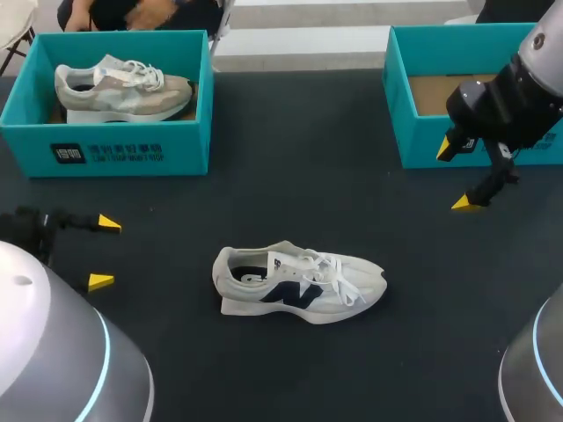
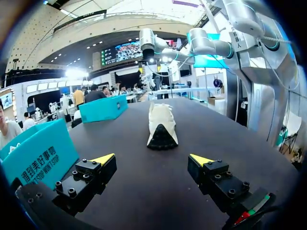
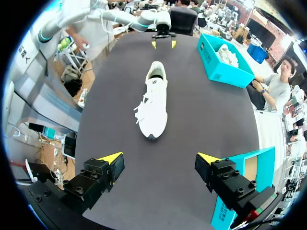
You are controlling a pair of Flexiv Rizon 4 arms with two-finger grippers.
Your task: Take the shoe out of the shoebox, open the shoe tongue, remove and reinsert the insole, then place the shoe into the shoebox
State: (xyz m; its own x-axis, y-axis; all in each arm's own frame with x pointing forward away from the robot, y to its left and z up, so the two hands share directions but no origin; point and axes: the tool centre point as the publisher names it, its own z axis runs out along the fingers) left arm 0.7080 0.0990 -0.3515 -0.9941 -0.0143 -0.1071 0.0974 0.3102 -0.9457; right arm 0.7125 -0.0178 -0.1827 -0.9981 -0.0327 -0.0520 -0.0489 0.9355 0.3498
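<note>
A white shoe [image 1: 299, 286] with a navy logo lies on its sole mid-table, toe to the right, laces loose. My left gripper [image 1: 104, 253] stands open at the left, well short of the heel; in its wrist view the shoe [image 2: 161, 127] lies ahead, heel toward the gripper [image 2: 152, 160]. My right gripper [image 1: 455, 176] hangs open in front of the empty teal shoebox [image 1: 422, 141], above the table. From the right wrist the shoe [image 3: 154, 105] lies ahead, toe toward the gripper [image 3: 159, 159]. Neither gripper holds anything.
A second teal shoebox [image 1: 106, 149] at the back left holds a beige-grey shoe [image 1: 123, 88]. It stands beside my left gripper [image 2: 38, 155], and in the right wrist view it is beyond the white shoe [image 3: 218, 69]. Dark cloth covers the table.
</note>
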